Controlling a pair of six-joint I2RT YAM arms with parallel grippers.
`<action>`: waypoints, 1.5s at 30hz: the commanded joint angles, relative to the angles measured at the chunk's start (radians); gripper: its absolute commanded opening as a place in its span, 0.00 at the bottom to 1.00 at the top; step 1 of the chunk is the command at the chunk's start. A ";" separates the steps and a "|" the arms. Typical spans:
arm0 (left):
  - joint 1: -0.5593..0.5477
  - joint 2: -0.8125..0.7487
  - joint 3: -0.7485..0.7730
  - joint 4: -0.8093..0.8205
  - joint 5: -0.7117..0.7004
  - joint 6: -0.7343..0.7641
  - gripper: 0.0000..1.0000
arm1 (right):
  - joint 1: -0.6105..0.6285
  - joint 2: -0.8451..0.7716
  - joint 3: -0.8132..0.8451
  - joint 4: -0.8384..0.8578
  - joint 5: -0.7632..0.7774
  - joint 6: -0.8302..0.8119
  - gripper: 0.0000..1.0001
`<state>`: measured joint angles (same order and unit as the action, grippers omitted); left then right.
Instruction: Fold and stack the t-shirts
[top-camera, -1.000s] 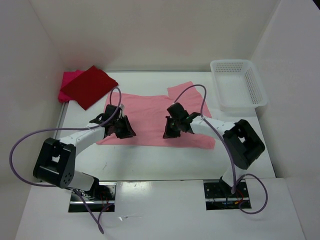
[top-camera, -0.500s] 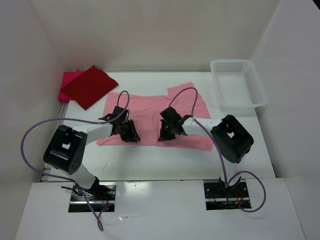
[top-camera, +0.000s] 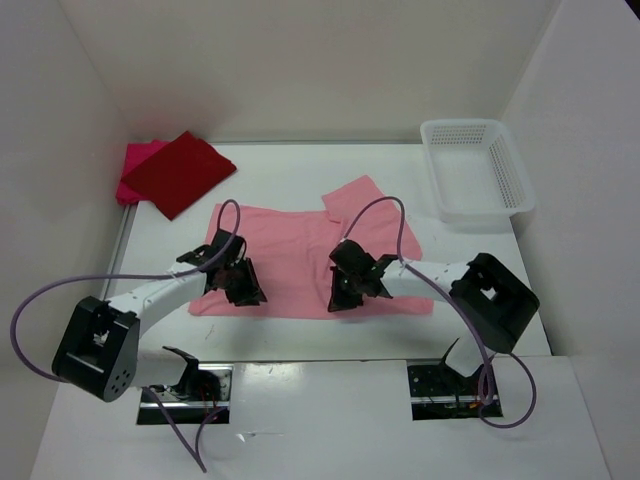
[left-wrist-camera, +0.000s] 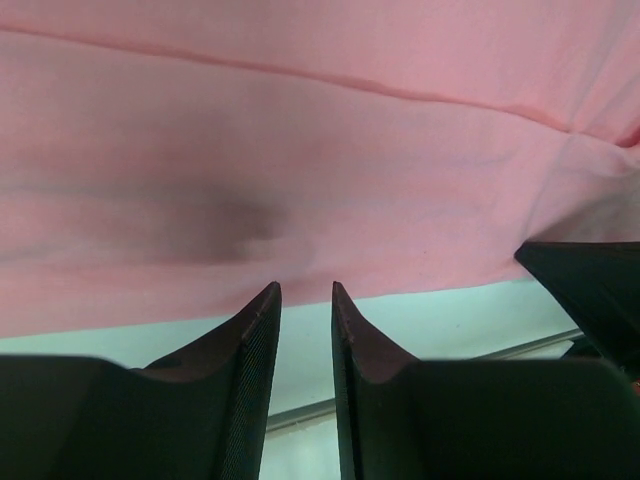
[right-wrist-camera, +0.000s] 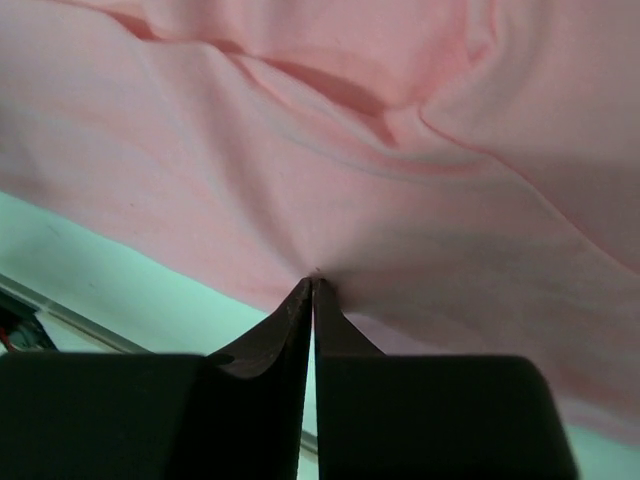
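Observation:
A light salmon-pink t-shirt (top-camera: 300, 255) lies spread across the middle of the table, one sleeve (top-camera: 350, 195) sticking out at the far side. My right gripper (top-camera: 343, 297) is at its near hem. In the right wrist view its jaws (right-wrist-camera: 312, 281) are pressed together on a pucker of the salmon-pink cloth (right-wrist-camera: 400, 150). My left gripper (top-camera: 245, 290) hovers at the near hem further left. The left wrist view shows it open (left-wrist-camera: 305, 288), with bare table between the fingers and the cloth (left-wrist-camera: 300, 180) just beyond the tips. A folded dark red t-shirt (top-camera: 178, 172) lies on a magenta-pink t-shirt (top-camera: 133, 165) at the far left.
A white mesh basket (top-camera: 478, 205) stands at the far right corner. White walls close in the table on the left, back and right. The arm bases and purple cables (top-camera: 40, 300) sit along the near edge.
Both grippers have drawn back toward the near edge, and the salmon-pink shirt has slid nearer with them. The left arm's elbow has swung out to the left.

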<state>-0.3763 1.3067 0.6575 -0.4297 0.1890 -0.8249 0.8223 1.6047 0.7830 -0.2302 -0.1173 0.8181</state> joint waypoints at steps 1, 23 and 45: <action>-0.007 -0.052 -0.039 -0.064 0.036 -0.066 0.34 | 0.008 -0.049 -0.002 -0.135 0.010 -0.031 0.09; 0.410 0.611 0.767 0.206 -0.233 0.176 0.35 | -0.379 -0.023 0.417 -0.178 -0.048 -0.289 0.15; 0.410 0.864 0.962 0.120 -0.361 0.273 0.49 | -0.474 0.041 0.458 -0.124 -0.114 -0.267 0.19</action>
<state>0.0341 2.1609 1.5951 -0.3073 -0.1612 -0.5850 0.3687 1.6245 1.1603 -0.4046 -0.2237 0.5575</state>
